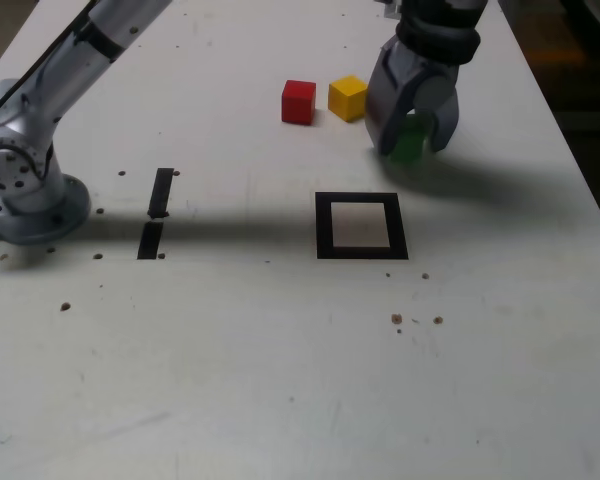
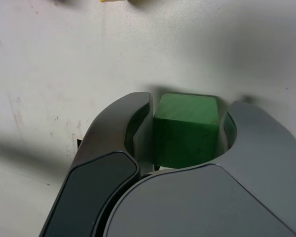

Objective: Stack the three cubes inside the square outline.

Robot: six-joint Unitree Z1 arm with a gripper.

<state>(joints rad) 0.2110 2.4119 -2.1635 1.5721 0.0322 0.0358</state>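
- Wrist view has the gripper (image 2: 187,129) clamped right on the green cube (image 2: 186,129), a jaw pressed to each side.
- Exterior view: gripper (image 1: 411,140) points down at the table (image 1: 280,380), green cube (image 1: 408,143) half hidden between the jaws.
- Yellow cube (image 1: 347,97) sits just beside the gripper, red cube (image 1: 298,101) beyond it.
- Square outline (image 1: 360,226) lies near the gripper, toward the camera.

white table (image 1: 280,380), two short black strips (image 1: 156,212), small dark specks (image 1: 397,319)
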